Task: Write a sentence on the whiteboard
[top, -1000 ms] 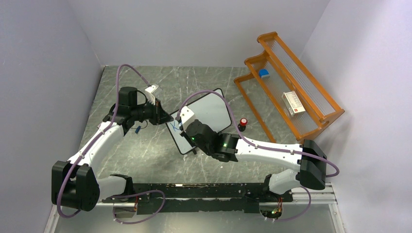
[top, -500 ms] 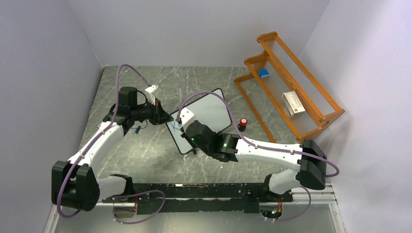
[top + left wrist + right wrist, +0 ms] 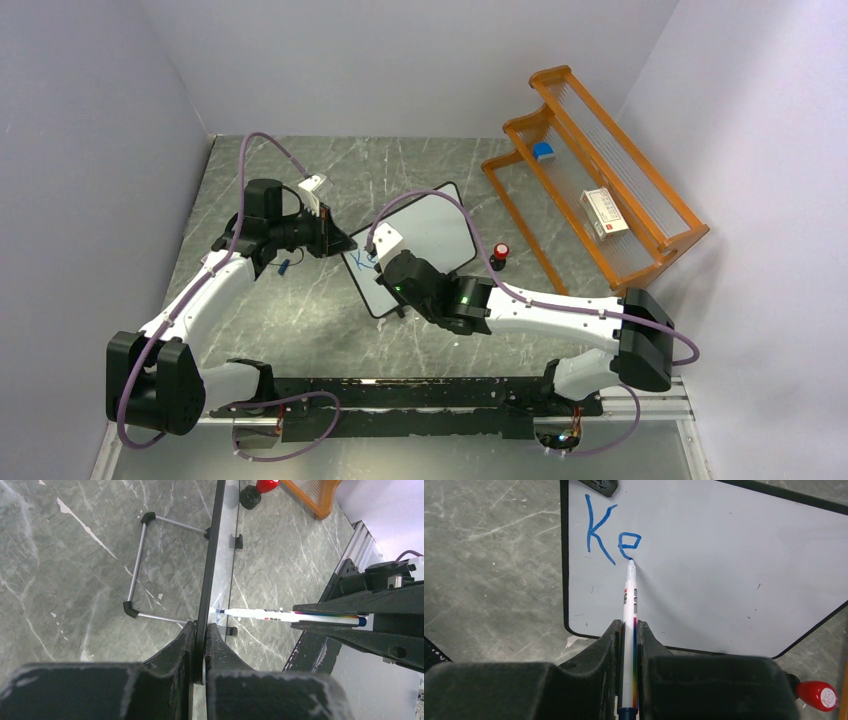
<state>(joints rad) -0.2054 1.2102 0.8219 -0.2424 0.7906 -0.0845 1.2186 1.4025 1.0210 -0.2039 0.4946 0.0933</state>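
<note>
The whiteboard (image 3: 425, 228) stands tilted on its feet mid-table. My left gripper (image 3: 345, 243) is shut on its left edge; in the left wrist view the board (image 3: 210, 570) runs edge-on between the fingers (image 3: 200, 627). My right gripper (image 3: 385, 270) is shut on a white marker (image 3: 629, 600) with a rainbow stripe. Its tip touches the board (image 3: 724, 570) at the foot of the "e". The sentence (image 3: 611, 537) reads "Ke" in blue at the board's upper left. The marker (image 3: 280, 614) also shows in the left wrist view, tip on the board.
A red and black object stands right of the board. An orange rack (image 3: 600, 180) at the back right holds a blue item (image 3: 542, 151) and a white box (image 3: 604, 212). The board's wire stand (image 3: 142, 565) sits behind it. Walls enclose the table.
The right gripper has shifted slightly right along the board with the marker. The blue writing has grown from "K" to "Ke". The left arm has not moved.
</note>
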